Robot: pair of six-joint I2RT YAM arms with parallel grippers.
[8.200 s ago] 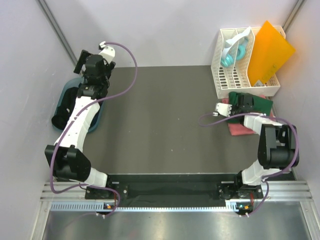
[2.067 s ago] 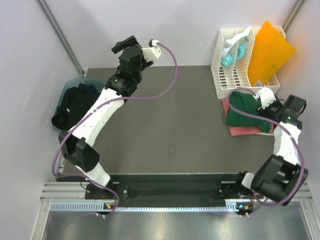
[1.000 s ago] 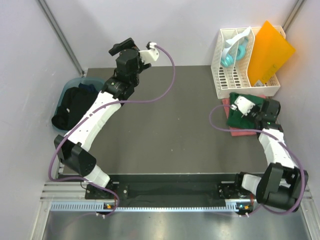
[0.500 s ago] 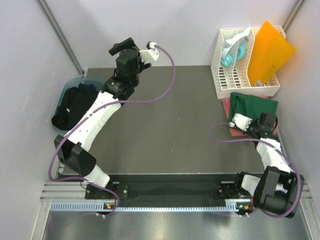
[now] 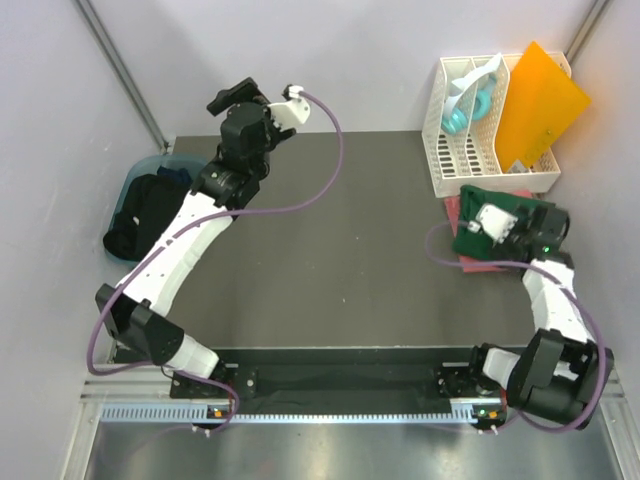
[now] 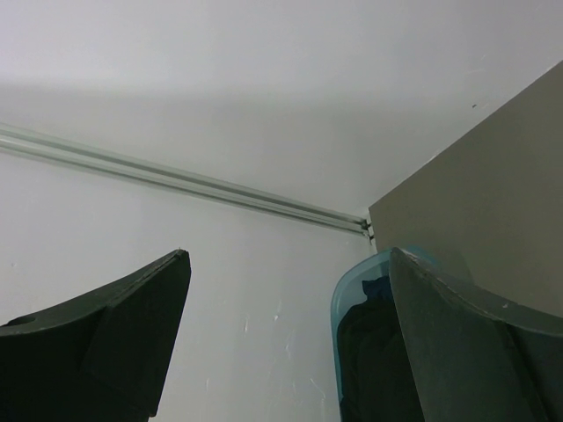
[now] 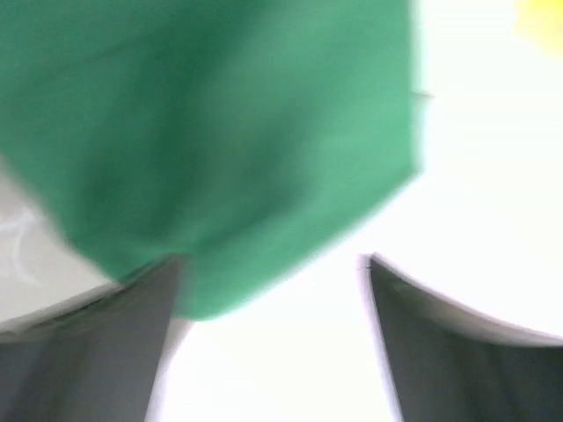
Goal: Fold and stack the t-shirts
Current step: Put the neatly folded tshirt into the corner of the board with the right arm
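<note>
Two shirts sit stacked at the right edge of the surface [image 5: 340, 250], close under the white rack [image 5: 470, 135]: the dark green t-shirt [image 5: 512, 200] lies on the coral pink t-shirt [image 5: 478, 266], with pink peeking out at the near side. Over on the left, dark t-shirts [image 5: 140, 215] sit heaped in the blue basin [image 5: 160, 160]. The left gripper [image 6: 288, 255] hangs high at the back, jaws wide, empty. The right gripper [image 7: 273, 259] is low over the green cloth, jaws parted, nothing visibly pinched, though its view is blurred. The danger: a finger snagging a fold as it lifts would pull the green shirt open or slide it off the pink.
</note>
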